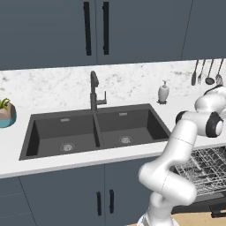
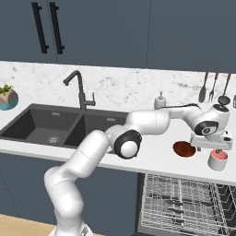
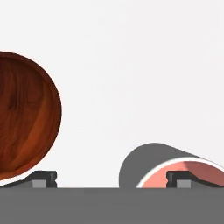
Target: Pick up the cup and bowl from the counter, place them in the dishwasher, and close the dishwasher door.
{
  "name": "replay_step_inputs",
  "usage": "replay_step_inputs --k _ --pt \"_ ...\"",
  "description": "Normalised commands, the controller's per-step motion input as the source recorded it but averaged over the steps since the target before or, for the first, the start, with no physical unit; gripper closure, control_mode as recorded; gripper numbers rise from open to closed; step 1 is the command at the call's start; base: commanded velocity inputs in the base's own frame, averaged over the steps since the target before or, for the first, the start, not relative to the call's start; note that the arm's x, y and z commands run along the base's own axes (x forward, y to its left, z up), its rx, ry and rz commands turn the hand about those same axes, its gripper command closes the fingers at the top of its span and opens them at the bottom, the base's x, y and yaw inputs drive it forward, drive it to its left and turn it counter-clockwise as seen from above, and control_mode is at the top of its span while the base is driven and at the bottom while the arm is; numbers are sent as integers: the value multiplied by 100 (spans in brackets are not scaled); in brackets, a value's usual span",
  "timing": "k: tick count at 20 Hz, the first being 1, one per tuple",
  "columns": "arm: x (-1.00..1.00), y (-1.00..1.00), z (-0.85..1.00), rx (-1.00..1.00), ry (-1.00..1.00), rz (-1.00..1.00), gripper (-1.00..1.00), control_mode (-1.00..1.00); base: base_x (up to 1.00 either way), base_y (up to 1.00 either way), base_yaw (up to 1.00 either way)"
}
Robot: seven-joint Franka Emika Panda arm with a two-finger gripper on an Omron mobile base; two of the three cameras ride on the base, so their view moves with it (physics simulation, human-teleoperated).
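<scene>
The cup (image 2: 217,159), pale grey with a red-orange inside, stands on the white marble counter (image 2: 156,159) at the far right. The dark red-brown bowl (image 2: 184,148) sits just left of it. My gripper (image 2: 213,146) hangs open right above the cup, holding nothing. In the hand view the bowl (image 3: 26,116) is at the left and the cup (image 3: 168,166) at the lower right, with one fingertip (image 3: 181,178) over the cup's mouth and the gripper (image 3: 111,179) spanning the gap between both. The dishwasher (image 2: 184,203) stands open below, its wire rack pulled out (image 1: 203,167). The dishwasher door is partly in view.
A black double sink (image 1: 95,130) with a dark faucet (image 1: 93,90) fills the counter's middle. A white soap dispenser (image 1: 163,92) stands behind the sink's right corner. Utensils (image 1: 207,73) hang on the back wall. A teal plant pot (image 1: 5,114) sits far left.
</scene>
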Motion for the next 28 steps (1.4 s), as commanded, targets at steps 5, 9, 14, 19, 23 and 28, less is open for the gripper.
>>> replay_step_inputs --k 5,9,14,19,23,28 --pt "-1 -1 -11 0 0 0 -100 -100 0 0 0" --pt "0 0 -19 0 0 0 -100 -100 0 0 0" --pt "-4 0 -47 0 0 0 -100 -100 0 0 0" --pt "-1 0 -30 0 0 0 -100 -100 0 0 0" --pt "0 0 -23 0 0 0 100 -100 0 0 0" --pt "-4 0 -3 0 2 0 100 -100 0 0 0"
